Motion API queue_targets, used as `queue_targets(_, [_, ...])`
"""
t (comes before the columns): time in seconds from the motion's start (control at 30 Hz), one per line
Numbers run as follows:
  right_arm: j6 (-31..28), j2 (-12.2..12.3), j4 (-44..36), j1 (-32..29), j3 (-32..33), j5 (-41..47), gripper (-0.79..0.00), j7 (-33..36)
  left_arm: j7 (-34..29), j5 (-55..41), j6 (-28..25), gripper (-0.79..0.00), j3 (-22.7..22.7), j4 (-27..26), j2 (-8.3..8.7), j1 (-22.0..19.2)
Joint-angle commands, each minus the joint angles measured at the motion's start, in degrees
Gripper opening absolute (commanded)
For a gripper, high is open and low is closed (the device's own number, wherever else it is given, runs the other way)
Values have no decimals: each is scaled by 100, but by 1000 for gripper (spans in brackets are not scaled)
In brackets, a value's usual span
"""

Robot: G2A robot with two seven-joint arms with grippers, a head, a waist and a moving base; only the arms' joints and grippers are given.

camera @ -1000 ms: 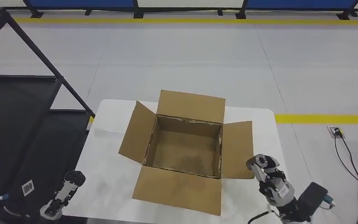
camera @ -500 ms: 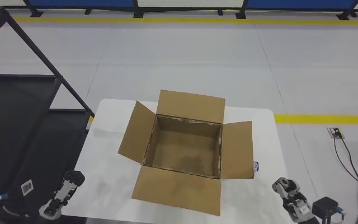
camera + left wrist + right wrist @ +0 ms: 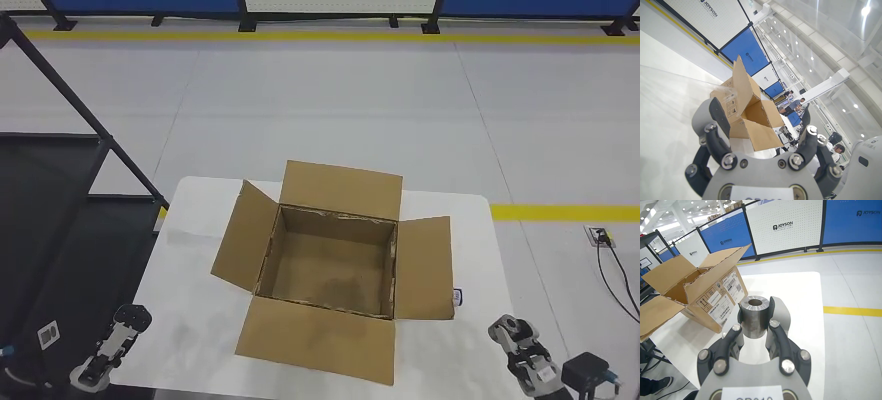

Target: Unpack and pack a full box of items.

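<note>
Right wrist view: right jaws pinch cylinder (image 3: 753, 318) clear of box (image 3: 719, 298); left jaws spread.

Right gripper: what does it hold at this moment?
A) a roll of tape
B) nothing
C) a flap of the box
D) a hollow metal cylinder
D: the right wrist view shows the right gripper shut on a hollow metal cylinder, apart from the open cardboard box.

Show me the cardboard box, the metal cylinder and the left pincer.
cardboard box (image 3: 318, 340): top view, on the near flap.
metal cylinder (image 3: 753, 318): right wrist view, on its side wall.
left pincer (image 3: 761, 104): left wrist view, midway between its fingertips.
</note>
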Motion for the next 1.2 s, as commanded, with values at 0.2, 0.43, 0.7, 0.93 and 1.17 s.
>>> queue_targets(0.2, [110,-5,191,351,-296,-144,-785,305,0,0,0,0,0,0,0,0])
queue_targets(0.43, [559,-30,1541,1080,-667,-1116,-785,-712,0,0,0,0,0,0,0,0])
queue_targets(0.7, [508,-7,3043,2023,-782,-1373,-785,-1379,0,0,0,0,0,0,0,0])
queue_targets(0.93, [836,2,3660,2448,-973,-1841,-785,-1531,0,0,0,0,0,0,0,0])
queue_targets(1.17, [1091,2,3862,2635,-1086,-1992,-785,-1538,0,0,0,0,0,0,0,0])
